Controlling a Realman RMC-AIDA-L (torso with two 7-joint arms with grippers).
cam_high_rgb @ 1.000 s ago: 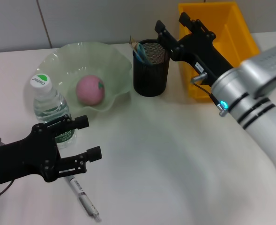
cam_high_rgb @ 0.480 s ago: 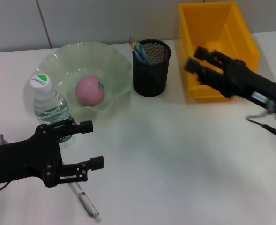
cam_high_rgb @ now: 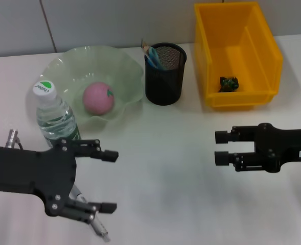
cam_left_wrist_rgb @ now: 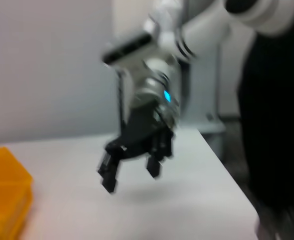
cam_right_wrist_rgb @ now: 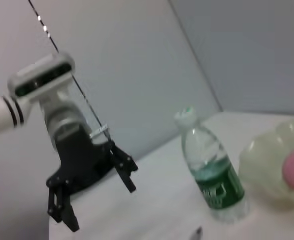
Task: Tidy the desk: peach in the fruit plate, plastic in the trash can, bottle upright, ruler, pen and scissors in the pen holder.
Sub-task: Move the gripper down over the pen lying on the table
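A green-and-white label, its writing unreadable, is borne by the upright clear plastic bottle (cam_high_rgb: 54, 118). The black left gripper (cam_high_rgb: 105, 181) is spread wide over the silver pen (cam_high_rgb: 91, 221). The black right gripper (cam_high_rgb: 222, 148), withdrawn from the yellow plastic bin (cam_high_rgb: 265, 48), is held open, empty.

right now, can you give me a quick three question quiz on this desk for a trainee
1. True or false: the peach lies in the fruit plate.
2. What lies under the open left pincer? A) scissors B) pen C) ruler
3. Fill in: the dark plastic scrap sits inside the yellow ____.

Key: 1 true. 2 B, the pen on the table. 3 bin. The bottle stands upright beside the plate, and the right pincer hovers open over the table in front of the bin.
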